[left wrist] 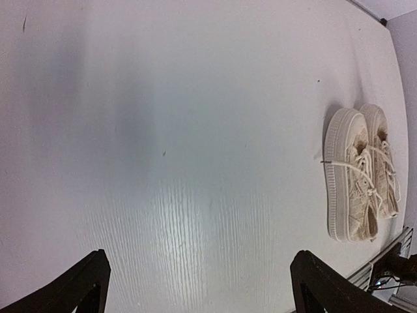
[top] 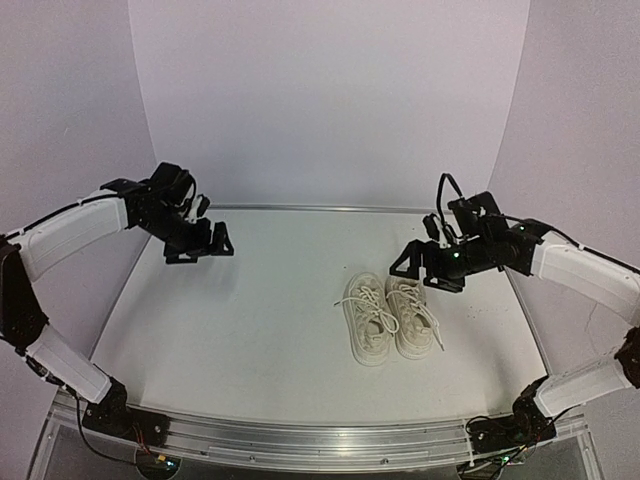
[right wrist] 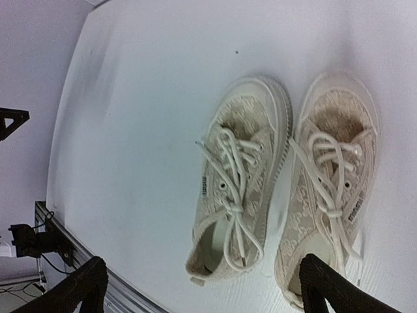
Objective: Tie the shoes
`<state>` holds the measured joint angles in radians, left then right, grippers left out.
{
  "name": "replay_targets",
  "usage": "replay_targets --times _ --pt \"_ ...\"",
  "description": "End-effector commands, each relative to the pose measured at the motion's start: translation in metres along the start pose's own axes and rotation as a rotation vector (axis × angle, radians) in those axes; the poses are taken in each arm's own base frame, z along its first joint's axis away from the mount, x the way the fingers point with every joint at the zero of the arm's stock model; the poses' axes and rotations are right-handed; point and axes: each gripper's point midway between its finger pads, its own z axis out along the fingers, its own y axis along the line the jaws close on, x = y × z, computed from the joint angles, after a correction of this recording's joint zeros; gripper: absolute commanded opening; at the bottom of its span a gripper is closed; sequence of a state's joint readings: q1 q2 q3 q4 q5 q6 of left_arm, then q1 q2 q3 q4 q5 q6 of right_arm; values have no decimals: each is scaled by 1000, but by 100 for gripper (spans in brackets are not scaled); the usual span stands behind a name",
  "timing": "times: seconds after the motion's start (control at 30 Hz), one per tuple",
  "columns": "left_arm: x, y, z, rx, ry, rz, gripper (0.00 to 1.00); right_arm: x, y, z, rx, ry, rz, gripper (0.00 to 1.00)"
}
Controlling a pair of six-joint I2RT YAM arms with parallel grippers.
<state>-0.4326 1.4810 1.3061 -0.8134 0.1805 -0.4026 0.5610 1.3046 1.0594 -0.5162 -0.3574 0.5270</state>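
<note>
The shoes, two cream-white sneakers, stand side by side right of the table's middle, heels toward the near edge: the left shoe (top: 367,320) and the right shoe (top: 414,316). In the right wrist view each shoe (right wrist: 241,189) (right wrist: 329,186) has its white laces (right wrist: 234,215) drawn into a knot with loops trailing over the heel opening. My right gripper (top: 424,272) hovers open just behind and above them, nothing between its fingers (right wrist: 316,277). My left gripper (top: 200,250) hangs open far to the left over bare table, with the shoes (left wrist: 355,179) at the right edge of its view.
A white table (top: 250,330) with a metal rail (top: 320,440) along its near edge, and both arm bases at the rail's corners. Plain pale walls close in the back and sides. Cables (right wrist: 29,241) hang off the table's near edge.
</note>
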Motion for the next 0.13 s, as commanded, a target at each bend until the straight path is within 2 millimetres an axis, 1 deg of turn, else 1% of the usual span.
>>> replay_targets --times 0.0,0.1 --pt "15 10 -14 -4 -77 -105 100 -14 10 -11 -53 -98 2 98" --pt "10 13 -15 -16 -115 -105 100 -23 12 -12 -43 -128 -22 98"
